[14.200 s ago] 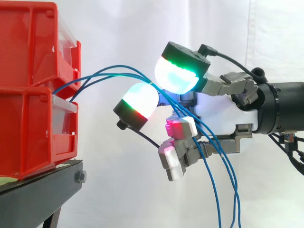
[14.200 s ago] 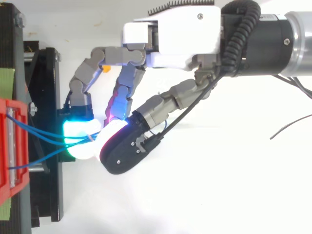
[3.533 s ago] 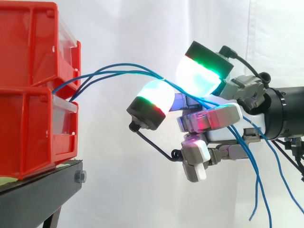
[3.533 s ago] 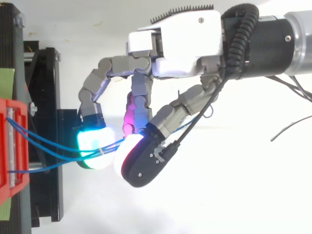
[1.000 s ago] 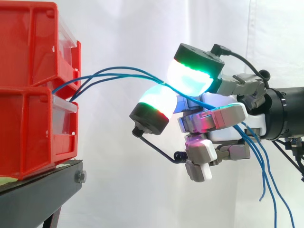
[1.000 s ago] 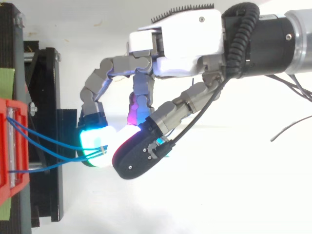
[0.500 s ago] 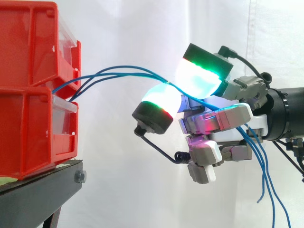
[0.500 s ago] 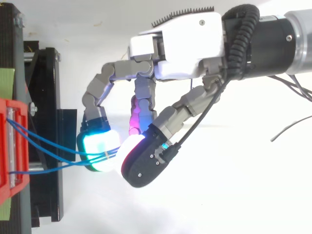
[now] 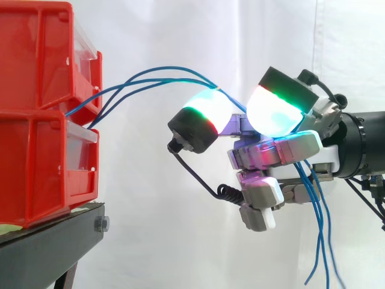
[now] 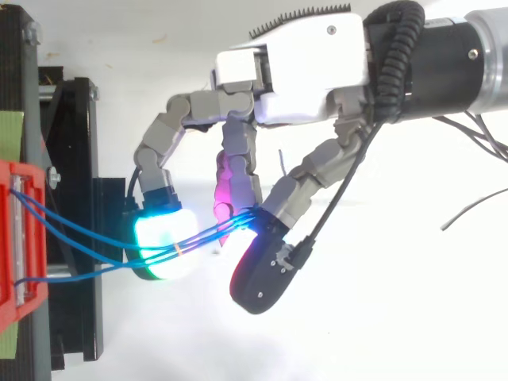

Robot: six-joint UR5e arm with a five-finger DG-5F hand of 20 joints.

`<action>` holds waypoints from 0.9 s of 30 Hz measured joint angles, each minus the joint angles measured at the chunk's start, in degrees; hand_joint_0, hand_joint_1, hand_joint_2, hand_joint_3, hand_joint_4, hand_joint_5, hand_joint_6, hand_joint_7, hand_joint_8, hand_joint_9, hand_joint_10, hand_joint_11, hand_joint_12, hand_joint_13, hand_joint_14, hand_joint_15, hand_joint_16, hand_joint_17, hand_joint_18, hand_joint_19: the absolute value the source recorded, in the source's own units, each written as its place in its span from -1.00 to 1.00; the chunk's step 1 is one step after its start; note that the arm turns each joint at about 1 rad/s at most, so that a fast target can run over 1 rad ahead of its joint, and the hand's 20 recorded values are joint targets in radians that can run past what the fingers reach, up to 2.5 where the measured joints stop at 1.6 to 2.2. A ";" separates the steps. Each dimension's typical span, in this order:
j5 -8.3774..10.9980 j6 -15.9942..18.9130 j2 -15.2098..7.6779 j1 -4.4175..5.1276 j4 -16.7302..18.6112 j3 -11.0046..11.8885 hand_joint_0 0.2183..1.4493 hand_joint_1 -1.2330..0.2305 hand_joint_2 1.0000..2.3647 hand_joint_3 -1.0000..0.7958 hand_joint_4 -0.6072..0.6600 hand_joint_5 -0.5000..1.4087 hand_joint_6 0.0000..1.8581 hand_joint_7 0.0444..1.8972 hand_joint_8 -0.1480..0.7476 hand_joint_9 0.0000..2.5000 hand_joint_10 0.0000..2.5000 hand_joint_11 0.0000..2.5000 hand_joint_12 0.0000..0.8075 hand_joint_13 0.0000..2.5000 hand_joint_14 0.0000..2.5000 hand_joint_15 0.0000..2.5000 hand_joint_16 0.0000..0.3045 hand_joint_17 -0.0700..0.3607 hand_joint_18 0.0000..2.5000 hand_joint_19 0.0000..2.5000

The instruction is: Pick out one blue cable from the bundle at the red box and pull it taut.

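Observation:
Three blue cables [image 9: 150, 75] leave the gap between the two stacked red bins [image 9: 36, 120] and arc up and to the right to my hand [image 9: 283, 147]. In the top view the blue cables [image 10: 87, 238] lie across a cyan-glowing fingertip [image 10: 163, 246] and converge where the thumb [image 10: 266, 274] meets a magenta-lit finger. The hand [image 10: 302, 71] is curled round all of them. The two big pads stand a little apart, with the cables passing through the gap. Past the hand the loose ends [image 9: 317, 241] hang down. The cables are slack.
The red bins [image 10: 20, 238] sit on a black stand [image 9: 48, 241] at the left, and its black frame [image 10: 75, 159] lies just beyond the fingertips. A white curtain forms the backdrop. Open room lies below and right of the hand.
The thumb pad has swung away from the finger pad, widening the gap. The hand has shifted slightly right, and the cable arc rises higher. The hanging ends have swung closer in.

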 measured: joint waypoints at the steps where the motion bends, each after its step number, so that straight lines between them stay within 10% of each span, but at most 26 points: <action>1: -0.21 0.00 0.00 -0.11 -0.05 0.00 -0.66 -0.60 -1.00 -0.44 -0.15 -0.52 -0.02 -0.26 -0.04 0.27 -0.98 -0.39 -0.09 -0.01 -0.99 -0.63 -0.70 -0.19 -0.14 -0.58; 10: -0.62 0.00 0.01 -0.50 -0.36 -0.01 -0.52 -0.25 -1.00 -0.44 -0.21 -0.53 -0.07 -0.29 -0.11 0.26 -0.98 -0.41 -0.14 -0.02 -0.98 -0.63 -0.73 -0.24 -0.18 -0.54; 27: -0.49 0.00 0.00 -0.44 -0.09 0.05 -0.33 -0.54 -0.97 -0.11 -0.14 -0.51 -0.01 -0.17 -0.06 0.26 -0.97 -0.36 -0.16 -0.01 -0.98 -0.61 -0.75 -0.28 -0.18 -0.53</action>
